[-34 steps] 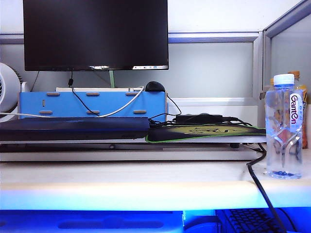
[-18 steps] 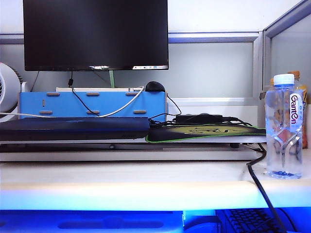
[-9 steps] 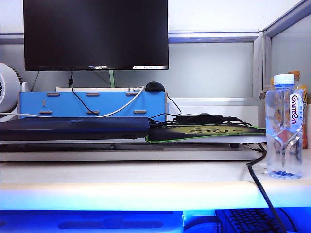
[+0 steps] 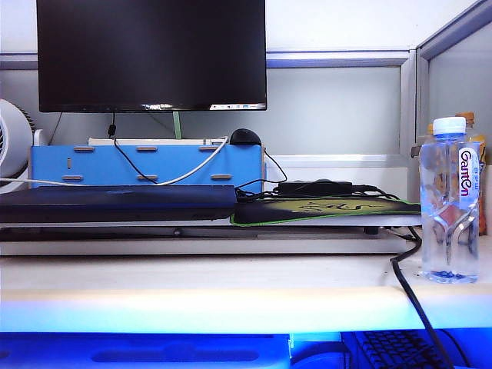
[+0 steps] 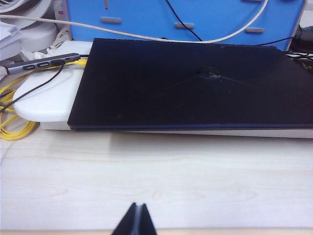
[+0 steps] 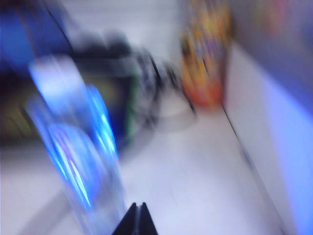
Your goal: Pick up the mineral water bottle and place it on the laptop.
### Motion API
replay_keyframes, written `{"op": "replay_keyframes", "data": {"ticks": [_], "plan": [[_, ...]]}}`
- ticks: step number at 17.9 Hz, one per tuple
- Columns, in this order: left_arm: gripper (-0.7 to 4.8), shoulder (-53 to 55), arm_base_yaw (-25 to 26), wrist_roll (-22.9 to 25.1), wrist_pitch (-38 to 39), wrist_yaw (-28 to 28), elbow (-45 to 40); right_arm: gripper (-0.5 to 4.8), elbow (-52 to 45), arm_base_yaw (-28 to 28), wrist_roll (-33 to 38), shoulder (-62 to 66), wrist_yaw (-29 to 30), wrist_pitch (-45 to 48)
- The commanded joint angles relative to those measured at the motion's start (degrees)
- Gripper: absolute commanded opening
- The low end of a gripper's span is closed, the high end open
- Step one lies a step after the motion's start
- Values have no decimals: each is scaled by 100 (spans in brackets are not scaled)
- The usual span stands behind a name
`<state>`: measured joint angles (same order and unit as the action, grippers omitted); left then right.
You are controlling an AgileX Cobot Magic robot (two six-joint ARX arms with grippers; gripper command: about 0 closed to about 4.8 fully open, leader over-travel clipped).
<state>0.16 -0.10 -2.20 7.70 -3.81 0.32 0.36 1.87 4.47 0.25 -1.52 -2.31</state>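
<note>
On the left of the exterior view, the laptop [image 4: 115, 202] is seen lying flat and closed on a raised platform, below the black monitor [image 4: 151, 54] and in front of a blue box [image 4: 146, 165]. Just to its right, a mouse pad with green edging [image 4: 327, 210] is laid on the same level, with a black power brick [image 4: 315, 187] behind it. Further right, near the desk's front edge, the mineral water bottle [image 4: 450, 201] is found standing upright on the pale desk [image 4: 207, 288], well apart from the laptop, with an orange bottle [image 4: 478, 181] partly hidden behind it. Neither arm is caught in this view. The left gripper [image 5: 136, 223] is shown in its wrist view with fingertips pressed together, nothing between them, over bare desk short of the laptop's [image 5: 190, 85] front edge. The right gripper [image 6: 136, 221] is likewise closed and empty; its view is heavily blurred, the water bottle [image 6: 78, 147] appearing near it as a smear.
</note>
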Motion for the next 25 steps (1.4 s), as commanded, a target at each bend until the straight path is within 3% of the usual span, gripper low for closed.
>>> {"op": "replay_keyframes", "data": {"ticks": [1, 4, 7, 12, 15, 19, 23, 25], "plan": [[-2, -11, 2, 4, -46, -7, 9, 0, 61, 33, 695, 2, 98, 723], [-2, -11, 2, 4, -46, -7, 9, 0, 428, 33, 734, 35, 717, 0], [-2, -11, 2, 4, -44, -7, 9, 0, 813, 33, 758, 142, 822, -890], [-2, -11, 2, 4, -46, -7, 9, 0, 1121, 33, 1412, 553, 1150, -1449], [-2, -11, 2, 4, -46, -7, 9, 0, 1517, 33, 1462, 966, 1862, -1423], [-2, -11, 2, 4, -44, -7, 9, -1, 2100, 31, 1182, 1510, 2090, -1458], [-2, -11, 2, 4, -46, -7, 9, -1, 2210, 31, 1958, 1561, 2326, -1373], [-2, -11, 2, 4, -46, -7, 9, 0, 2208, 31, 1974, 1565, 2459, -1416]]}}
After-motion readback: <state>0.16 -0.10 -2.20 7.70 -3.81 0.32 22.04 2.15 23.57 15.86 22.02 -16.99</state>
